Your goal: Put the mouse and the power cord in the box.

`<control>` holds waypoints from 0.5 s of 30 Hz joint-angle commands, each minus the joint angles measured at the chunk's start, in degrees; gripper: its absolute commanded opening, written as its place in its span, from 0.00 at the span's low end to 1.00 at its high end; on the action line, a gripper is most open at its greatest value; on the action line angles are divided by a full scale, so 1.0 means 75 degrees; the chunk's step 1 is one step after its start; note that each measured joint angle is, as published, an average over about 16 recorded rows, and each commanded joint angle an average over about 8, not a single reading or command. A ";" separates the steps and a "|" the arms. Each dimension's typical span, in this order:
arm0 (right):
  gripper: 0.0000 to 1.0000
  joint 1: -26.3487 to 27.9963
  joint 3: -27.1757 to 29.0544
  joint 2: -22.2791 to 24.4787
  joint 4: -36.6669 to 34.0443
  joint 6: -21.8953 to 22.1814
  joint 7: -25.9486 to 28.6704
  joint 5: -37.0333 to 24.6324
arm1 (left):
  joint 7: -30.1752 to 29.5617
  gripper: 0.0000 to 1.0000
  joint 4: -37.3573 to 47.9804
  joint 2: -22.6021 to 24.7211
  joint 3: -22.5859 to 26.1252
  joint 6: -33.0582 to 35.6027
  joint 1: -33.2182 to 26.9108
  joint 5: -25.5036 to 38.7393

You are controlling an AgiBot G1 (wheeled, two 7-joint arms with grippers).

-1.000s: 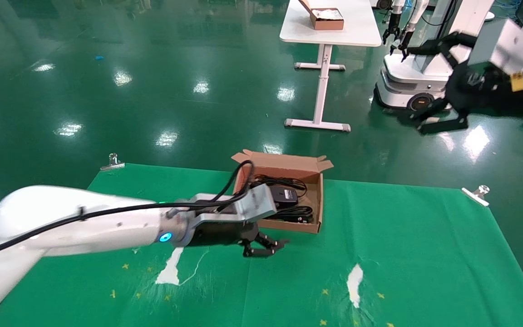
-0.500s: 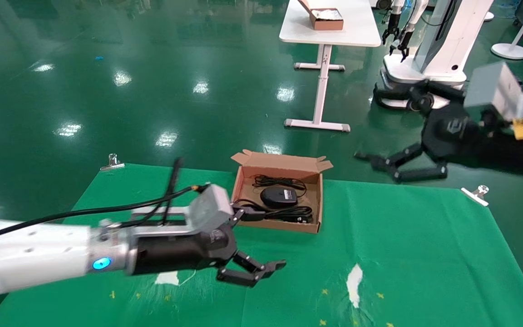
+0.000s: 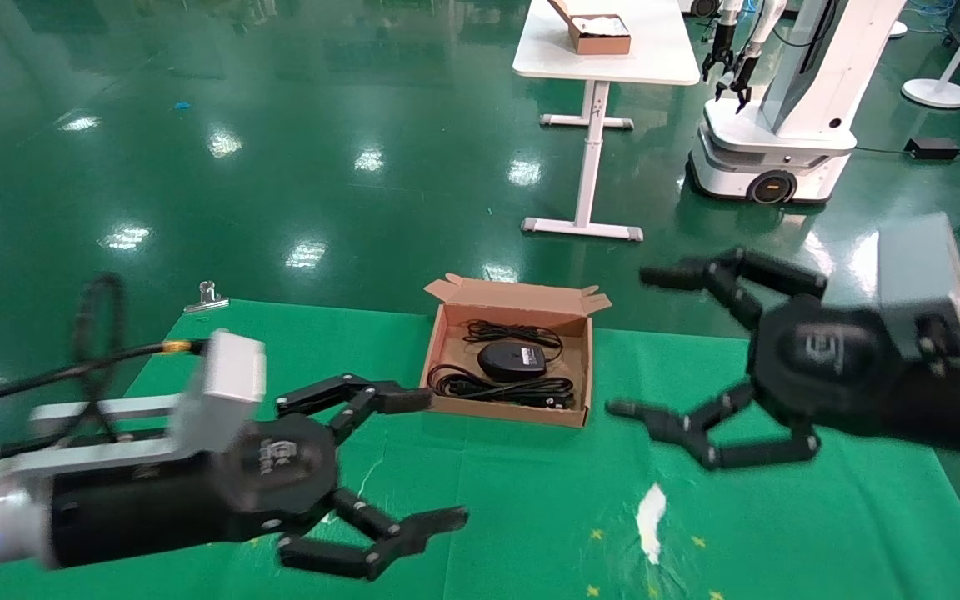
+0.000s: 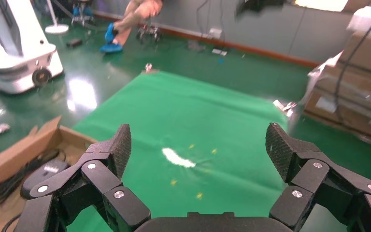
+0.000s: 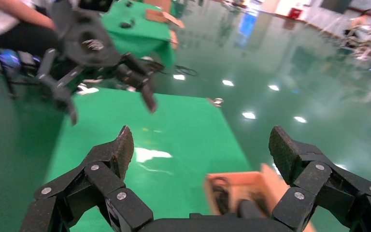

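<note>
A: Mouse (image 3: 512,360) and power cord (image 3: 503,388) lie inside the box (image 3: 522,300) in the head view; left gripper (image 3: 413,467) and right gripper (image 3: 642,342) flank it, both spread wide and empty.

B: Left wrist view shows the mouse in the box beside splayed fingers (image 4: 118,147). Right wrist view shows the box below its own spread pads (image 5: 282,147).

A: Probably done; just retreat without nudging the box.

**Surroundings on a glossy green floor**

Green cloth (image 3: 738,500) spread across the foreground, held by metal clips (image 3: 207,297) at its far corners, marked with white patches (image 3: 651,512). Beyond, white table (image 3: 613,58) bearing a cardboard box of white contents (image 3: 598,33); beside it, another white wheeled robot (image 3: 767,142).
</note>
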 commanded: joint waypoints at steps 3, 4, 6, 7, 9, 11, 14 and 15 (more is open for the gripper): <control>1.00 -0.0548 0.0173 0.0135 0.0574 -0.0098 0.0444 0.0346 | -0.0009 1.00 -0.0298 -0.0391 -0.0580 0.0485 0.0364 -0.0450; 1.00 -0.0687 0.0217 0.0169 0.0720 -0.0123 0.0557 0.0434 | -0.0011 1.00 -0.0374 -0.0490 -0.0728 0.0608 0.0456 -0.0565; 1.00 -0.0961 0.0303 0.0236 0.1006 -0.0172 0.0778 0.0606 | -0.0015 1.00 -0.0522 -0.0685 -0.1017 0.0850 0.0638 -0.0790; 1.00 -0.1100 0.0347 0.0271 0.1152 -0.0197 0.0891 0.0694 | -0.0017 1.00 -0.0594 -0.0779 -0.1157 0.0966 0.0725 -0.0898; 1.00 -0.1374 0.0434 0.0338 0.1439 -0.0246 0.1113 0.0867 | -0.0020 1.00 -0.0709 -0.0930 -0.1381 0.1154 0.0866 -0.1073; 1.00 -0.1580 0.0499 0.0389 0.1655 -0.0283 0.1280 0.0997 | -0.0022 1.00 -0.0787 -0.1034 -0.1535 0.1282 0.0962 -0.1192; 1.00 -0.1901 0.0598 0.0467 0.1990 -0.0343 0.1511 0.1198 | -0.0024 1.00 -0.0863 -0.1137 -0.1702 0.1417 0.1056 -0.1319; 1.00 -0.1974 0.0622 0.0485 0.2066 -0.0357 0.1555 0.1244 | -0.0025 1.00 -0.0871 -0.1149 -0.1723 0.1434 0.1068 -0.1336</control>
